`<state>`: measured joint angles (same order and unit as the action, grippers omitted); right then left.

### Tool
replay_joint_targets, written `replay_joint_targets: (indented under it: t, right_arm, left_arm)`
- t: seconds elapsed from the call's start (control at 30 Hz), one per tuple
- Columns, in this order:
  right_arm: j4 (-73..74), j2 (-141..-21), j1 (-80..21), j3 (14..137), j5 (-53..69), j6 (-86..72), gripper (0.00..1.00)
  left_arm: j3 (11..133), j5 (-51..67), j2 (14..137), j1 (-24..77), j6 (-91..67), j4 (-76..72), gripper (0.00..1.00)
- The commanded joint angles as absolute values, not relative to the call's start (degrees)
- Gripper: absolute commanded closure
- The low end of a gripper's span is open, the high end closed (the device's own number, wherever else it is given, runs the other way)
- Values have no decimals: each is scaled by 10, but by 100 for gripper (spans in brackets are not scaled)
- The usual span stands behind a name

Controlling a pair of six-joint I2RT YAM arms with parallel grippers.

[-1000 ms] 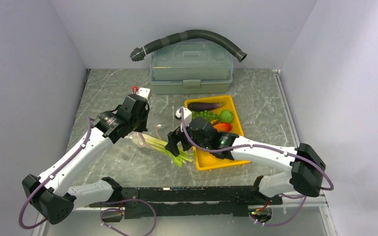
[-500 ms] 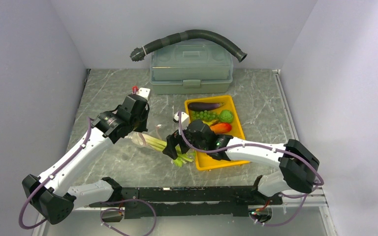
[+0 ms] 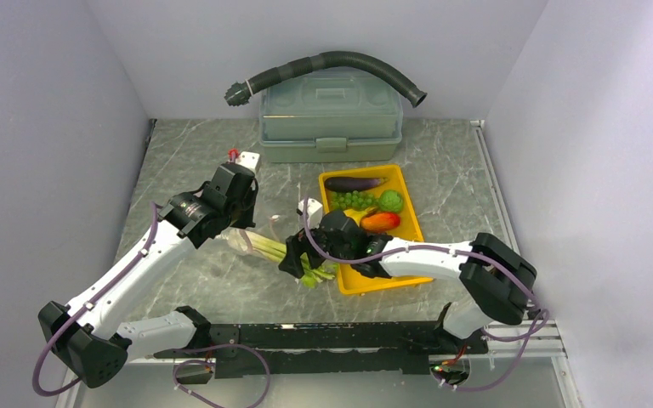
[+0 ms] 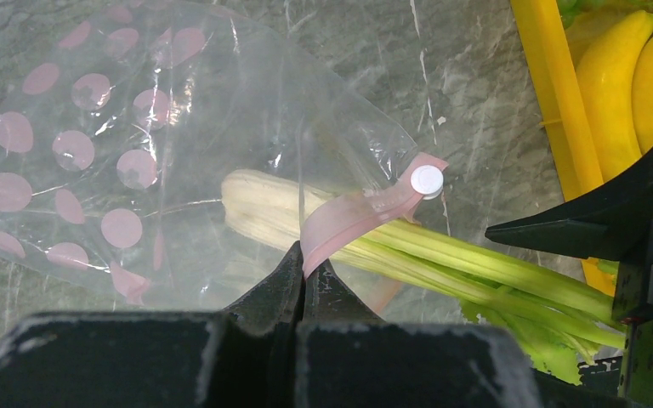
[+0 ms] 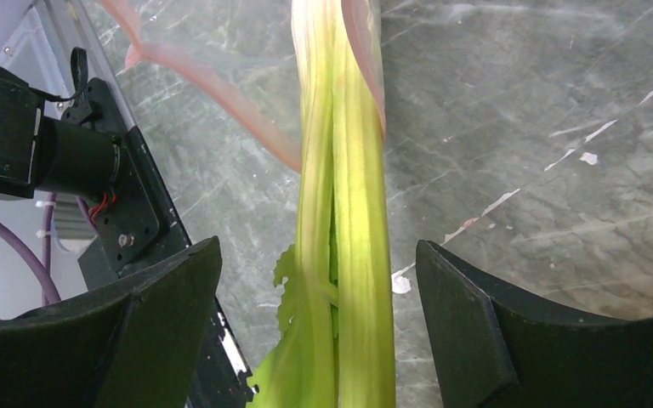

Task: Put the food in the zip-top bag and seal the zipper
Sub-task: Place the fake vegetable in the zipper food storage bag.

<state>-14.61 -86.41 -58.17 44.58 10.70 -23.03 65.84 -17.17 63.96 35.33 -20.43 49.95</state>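
Note:
The white-green celery [image 3: 282, 249] lies on the table with its white end inside the clear pink-dotted zip-top bag [image 4: 119, 161]. My left gripper [image 4: 308, 262] is shut on the bag's pink zipper strip [image 4: 353, 215] at the mouth. My right gripper [image 5: 319, 314] is open, its fingers on either side of the celery's green stalk [image 5: 349, 255], not touching it. In the top view the right gripper [image 3: 293, 257] sits over the celery's leafy end. Eggplant [image 3: 353, 182], green grapes [image 3: 353, 200] and red and green pieces [image 3: 383, 217] lie in the yellow tray [image 3: 408, 191]; bananas [image 4: 638, 76] show in the left wrist view.
A grey-green lidded box [image 3: 330, 119] stands at the back with a dark corrugated hose [image 3: 332, 64] on top. The yellow tray lies right of the celery. White walls close in the marble table on three sides.
My right gripper has come down lower over the celery's green end. The left gripper and bag have stayed put.

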Motion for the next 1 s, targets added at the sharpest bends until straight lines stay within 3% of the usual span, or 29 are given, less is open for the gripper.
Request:
replay_joint_targets:
  t: [0.0, 0.33, 0.67, 0.83, 0.97]
  right_arm:
    - [-204, -873, -580, 440, 126, -244, 14]
    - [-221, -898, -579, 437, 134, -254, 24]
    - [-230, -917, -579, 437, 147, -261, 44]
    - [-240, -926, -578, 438, 159, -267, 57]
    - [-236, -925, -578, 441, 163, -266, 75]
  left_arm:
    - [660, -171, 632, 354, -203, 470, 100]
    - [660, -171, 632, 354, -203, 470, 100]
    - [661, -176, 632, 353, -205, 472, 100]
    - [660, -177, 632, 352, -206, 472, 100]
    - [660, -176, 633, 351, -207, 472, 100]
